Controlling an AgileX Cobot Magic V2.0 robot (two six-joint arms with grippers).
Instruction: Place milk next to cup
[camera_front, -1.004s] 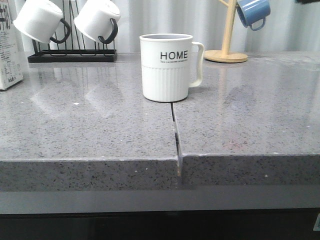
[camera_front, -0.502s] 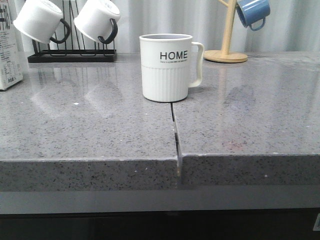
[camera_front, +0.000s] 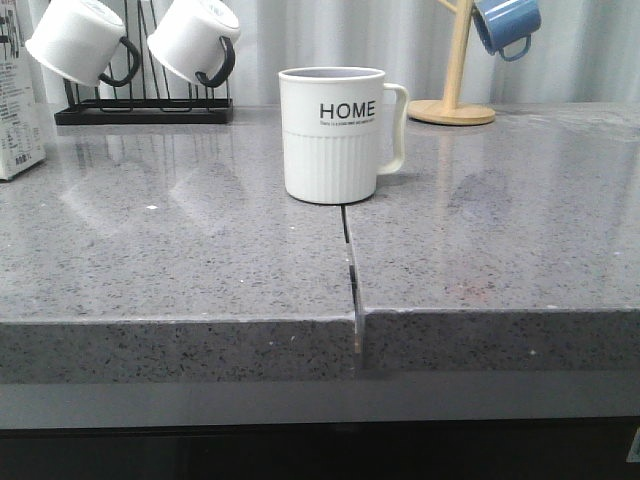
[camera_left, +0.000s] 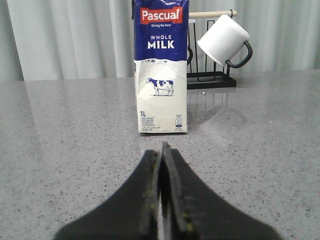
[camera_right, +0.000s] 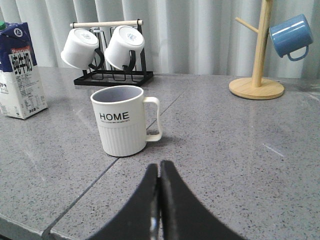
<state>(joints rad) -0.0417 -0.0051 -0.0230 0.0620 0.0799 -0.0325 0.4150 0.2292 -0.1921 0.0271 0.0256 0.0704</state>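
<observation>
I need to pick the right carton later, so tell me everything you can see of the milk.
The milk is a tall rectangular carton, apparently paperboard: dark blue upper part with a red "Pascual" label and "WHOLE MILK", cream lower part with a cow picture, "1L" and small print. It stands upright on the grey speckled countertop, in front of the black mug rack, far left of the cup. Nothing grips it; the left pincer is shut, short of it.

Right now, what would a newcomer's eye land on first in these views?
The HOME cup stands upright mid-counter, right over the seam. The milk stands far off at the counter's left edge, directly ahead of the shut left gripper. The right gripper, also shut, points at the cup.
</observation>
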